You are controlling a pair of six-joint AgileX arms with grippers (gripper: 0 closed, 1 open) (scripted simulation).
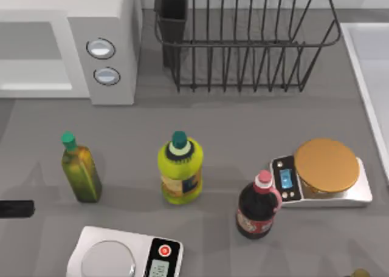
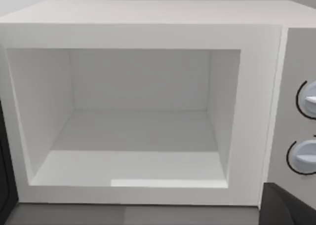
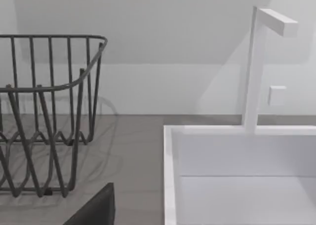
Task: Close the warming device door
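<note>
White warming device (image 2: 148, 32) cavity gapes; wire rack (image 1: 243, 40) alongside; jaws' state untellable.

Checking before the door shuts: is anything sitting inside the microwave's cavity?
No, the left wrist view shows the microwave cavity bare.

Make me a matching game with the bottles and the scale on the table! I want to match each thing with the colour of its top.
Things:
1. tall olive-green oil bottle
2. dark brown round sauce bottle
3. silver kitchen scale beside the sauce bottle
4. silver kitchen scale at the near edge

Tops:
A. round grey pan
B. pink cap
C. round copper-orange pan
D. green cap

Pairs: 1-D, 2-B, 3-C, 4-A
</note>
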